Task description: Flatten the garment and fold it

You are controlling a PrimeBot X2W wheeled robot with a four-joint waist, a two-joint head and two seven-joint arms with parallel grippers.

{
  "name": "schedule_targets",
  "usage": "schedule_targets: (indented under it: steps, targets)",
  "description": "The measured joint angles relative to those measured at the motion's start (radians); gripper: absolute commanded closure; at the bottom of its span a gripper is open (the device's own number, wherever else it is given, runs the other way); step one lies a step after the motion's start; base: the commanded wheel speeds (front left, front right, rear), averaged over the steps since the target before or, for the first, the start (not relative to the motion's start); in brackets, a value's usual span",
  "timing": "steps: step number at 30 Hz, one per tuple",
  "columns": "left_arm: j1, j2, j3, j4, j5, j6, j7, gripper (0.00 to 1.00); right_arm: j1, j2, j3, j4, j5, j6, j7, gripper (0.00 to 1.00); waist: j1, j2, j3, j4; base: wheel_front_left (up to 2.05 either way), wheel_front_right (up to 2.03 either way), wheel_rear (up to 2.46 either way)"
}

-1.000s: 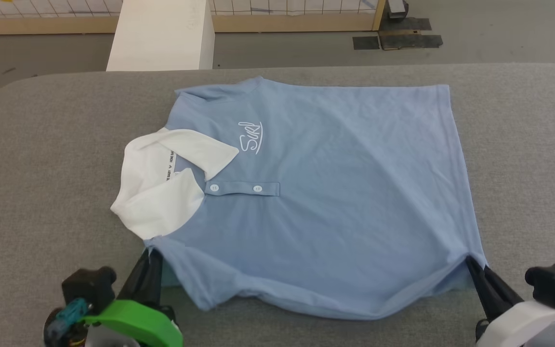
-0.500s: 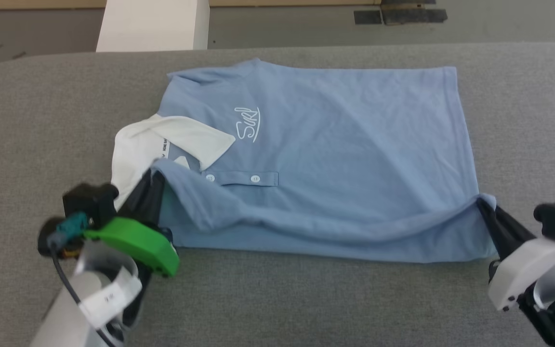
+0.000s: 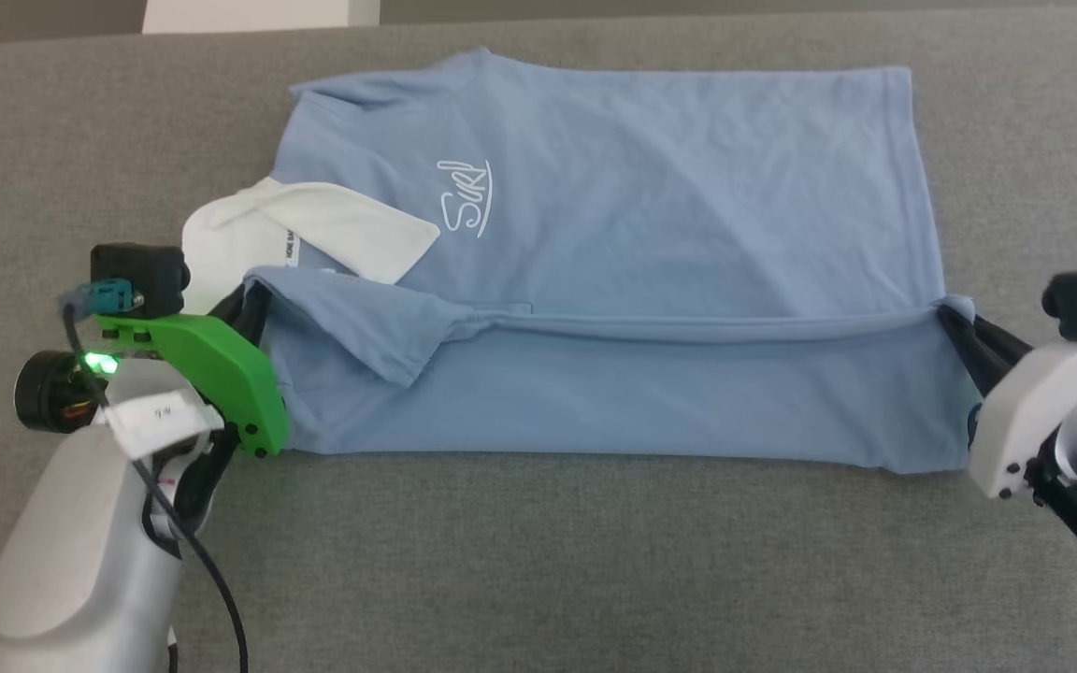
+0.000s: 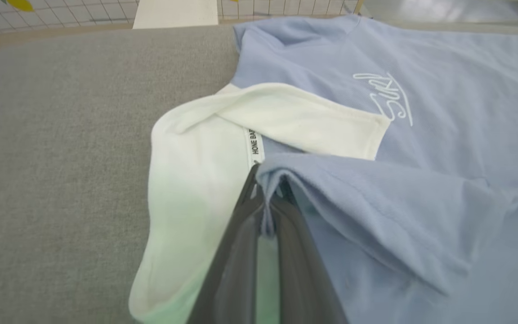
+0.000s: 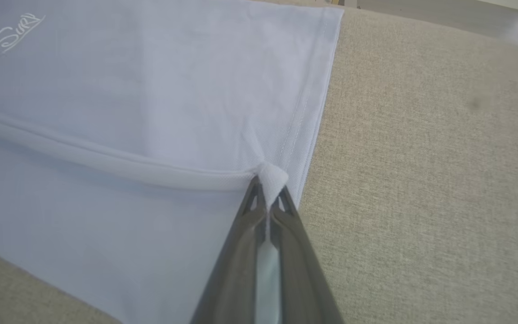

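On the grey woven fabric surface (image 3: 538, 561) lies the light blue short-sleeved knit polo shirt (image 3: 641, 215), front side up, collar toward the robot's left and hem toward its right. Its white script logo (image 3: 464, 196) shows on the flat far half, just beside the wide white collar (image 3: 314, 234), which is spread open with a printed label strip along its inner seam. The near long edge of the shirt is raised and doubled over toward the far side, so a straight ridge of cloth runs across the middle from one gripper to the other; the button placket is mostly hidden beneath it.

The left gripper (image 3: 253, 299) has its two dark fingers pressed together on a pinch of blue cloth at the shoulder end, touching the collar's edge. The right gripper (image 3: 954, 322) is likewise clamped on a small bunched tuft at the hem corner. A green plastic bracket (image 3: 211, 374) sits on the left wrist. Beyond the far edge of the surface stands a white block (image 3: 258, 14).
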Motion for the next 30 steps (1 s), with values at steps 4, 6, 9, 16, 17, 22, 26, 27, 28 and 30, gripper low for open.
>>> schedule_targets:
  steps: [4, 6, 9, 16, 17, 22, 26, 27, 28, 30]
  targets:
    - [-0.027, 0.006, 0.001, 0.053, -0.044, 0.008, 0.117, 1.0, -0.054, -0.02, 0.028, 0.043, 0.038, 0.0, 0.064, 1.0, 0.0, 0.0, 0.03, -0.004, 0.0, 0.0, 0.0]
    - [-0.046, 0.011, 0.004, 0.071, -0.059, 0.016, 0.173, 1.0, -0.083, -0.026, 0.043, 0.069, 0.055, 0.0, 0.105, 1.0, 0.0, 0.0, 0.046, -0.005, 0.0, 0.0, 0.0]
    - [-0.086, 0.017, 0.01, 0.082, -0.085, 0.037, 0.261, 1.0, -0.121, -0.033, 0.061, 0.099, 0.082, 0.0, 0.172, 1.0, 0.0, 0.0, 0.067, -0.007, 0.0, 0.0, 0.0]
    - [-0.124, 0.031, 0.024, 0.031, -0.143, 0.087, 0.41, 0.0, -0.201, -0.032, 0.06, 0.117, 0.131, 0.0, 0.319, 0.96, 0.0, 0.0, 0.096, -0.008, 0.0, 0.0, 0.0]
    - [-0.119, 0.03, 0.025, 0.023, -0.142, 0.087, 0.383, 0.0, -0.2, -0.028, 0.056, 0.115, 0.13, 0.0, 0.318, 0.56, 0.0, 0.0, 0.092, -0.007, 0.0, 0.0, 0.0]
    - [-0.06, 0.013, 0.04, -0.037, -0.087, 0.076, 0.145, 0.0, -0.161, 0.001, 0.031, 0.083, 0.12, 0.0, 0.21, 0.0, 0.0003, 0.0, 0.062, -0.005, 0.0, 0.0, 0.0]
    - [0.016, -0.007, 0.059, -0.084, -0.018, 0.089, -0.085, 0.0, -0.086, 0.017, 0.017, 0.048, 0.095, 0.0, 0.068, 0.0, 0.0003, 0.0, 0.024, -0.003, 0.0, 0.0, 0.0]
    - [0.044, -0.016, 0.063, -0.097, -0.006, 0.099, -0.139, 0.0, -0.063, 0.026, 0.01, 0.04, 0.089, 0.0, 0.025, 0.0, 0.0003, 0.0, 0.012, -0.003, 0.0, 0.0, 0.0]
    - [0.074, -0.031, 0.07, -0.107, 0.005, 0.114, -0.185, 0.0, -0.039, 0.035, 0.003, 0.032, 0.083, 0.0, -0.02, 0.0, 0.0003, 0.0, 0.0, -0.003, 0.0, 0.0, 0.0]
    - [0.134, -0.057, 0.075, -0.125, 0.016, 0.136, -0.243, 0.0, 0.002, 0.052, 0.005, 0.014, 0.064, 0.0, -0.107, 0.0, 0.0002, 0.0, -0.022, -0.002, 0.0, 0.0, 0.0]
